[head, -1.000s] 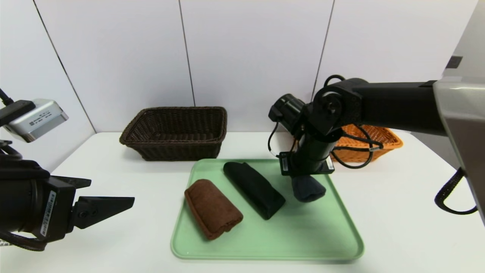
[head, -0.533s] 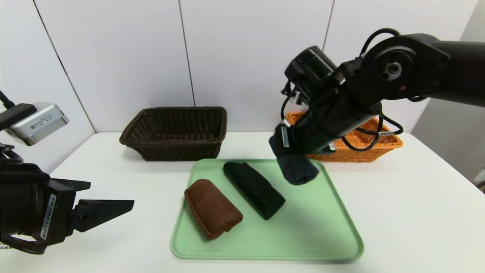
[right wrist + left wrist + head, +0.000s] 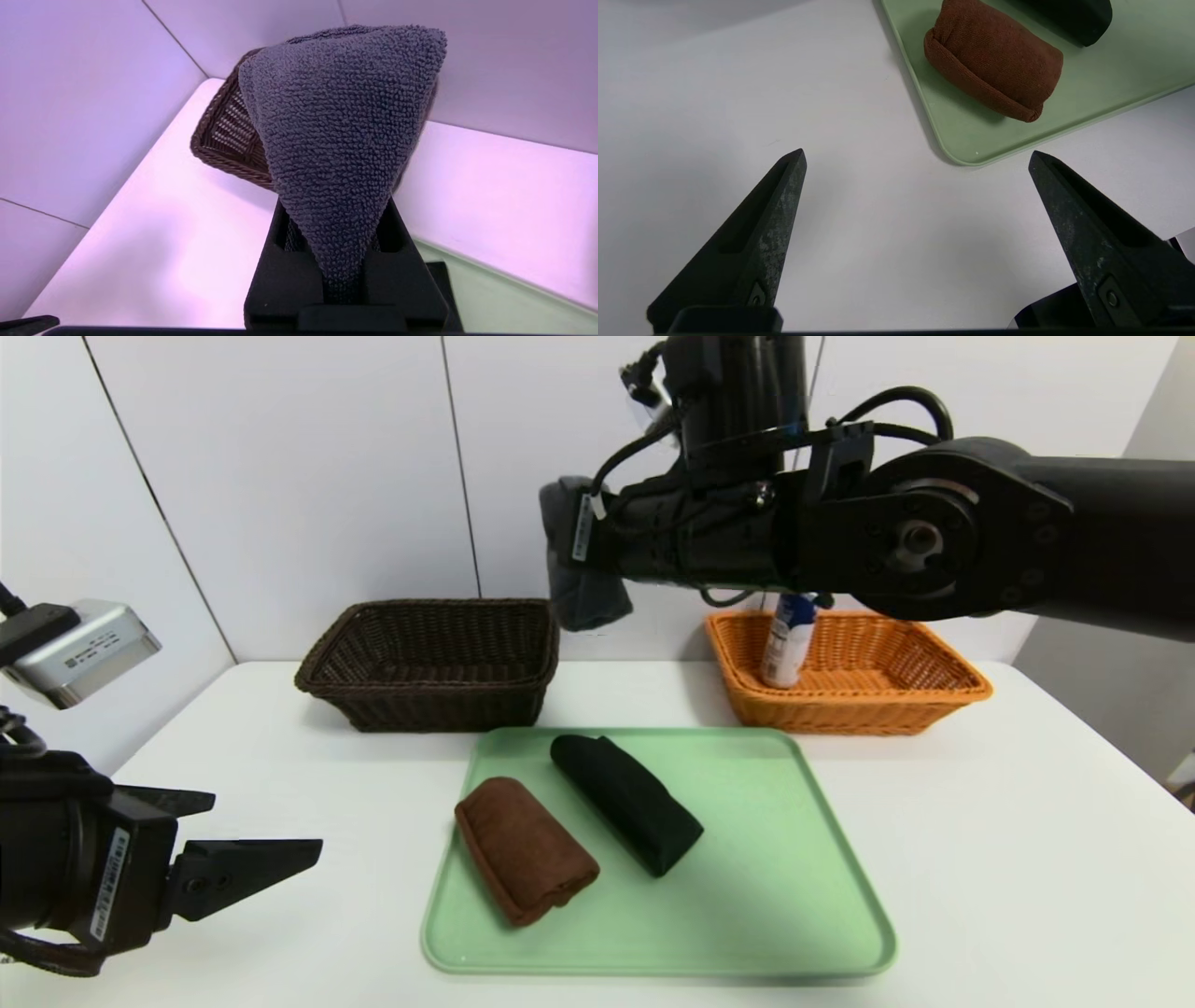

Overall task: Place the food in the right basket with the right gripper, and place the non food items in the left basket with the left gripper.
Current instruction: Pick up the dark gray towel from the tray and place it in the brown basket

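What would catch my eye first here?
Probably the right gripper, clamped on a dark grey towel high above the table, near the dark brown basket. Then the bright orange basket at the back right, a bottle standing inside.

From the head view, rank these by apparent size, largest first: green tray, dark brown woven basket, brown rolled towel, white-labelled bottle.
1. Green rectangular tray
2. Dark brown woven basket
3. Brown rolled cloth towel
4. White-labelled bottle, blue upper part, partly hidden
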You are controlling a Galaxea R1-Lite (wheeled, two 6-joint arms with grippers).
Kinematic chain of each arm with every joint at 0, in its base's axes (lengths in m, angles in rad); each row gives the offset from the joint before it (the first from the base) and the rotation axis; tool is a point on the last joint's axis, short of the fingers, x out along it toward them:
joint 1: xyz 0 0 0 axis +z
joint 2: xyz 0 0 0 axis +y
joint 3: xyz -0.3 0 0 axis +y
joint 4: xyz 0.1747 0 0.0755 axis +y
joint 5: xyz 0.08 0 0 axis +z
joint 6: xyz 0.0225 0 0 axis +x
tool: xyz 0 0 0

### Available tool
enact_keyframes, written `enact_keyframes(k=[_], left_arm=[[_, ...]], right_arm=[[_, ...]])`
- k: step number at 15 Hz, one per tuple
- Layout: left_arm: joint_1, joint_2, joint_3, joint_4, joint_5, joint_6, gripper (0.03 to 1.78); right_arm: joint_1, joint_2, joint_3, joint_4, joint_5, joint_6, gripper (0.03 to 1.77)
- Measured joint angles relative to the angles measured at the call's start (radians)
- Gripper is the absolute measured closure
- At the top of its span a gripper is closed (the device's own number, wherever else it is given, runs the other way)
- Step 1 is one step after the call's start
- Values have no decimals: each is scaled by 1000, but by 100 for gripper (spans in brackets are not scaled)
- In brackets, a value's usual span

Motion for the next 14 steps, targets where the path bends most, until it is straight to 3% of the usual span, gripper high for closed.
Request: enact_keyframes(k=[4,8,14], left_arm=[[0,0,-5,-6,12,0,12],[0,3,3,-58,70,-2,12],[0,-9,39,-56,72,-1,12]], right_arm=[[9,61,-3,-172,-4,-6,158],[21,159,-7,-374,-6,-33,158],[24,361,-12,-715,-6,-177,158]])
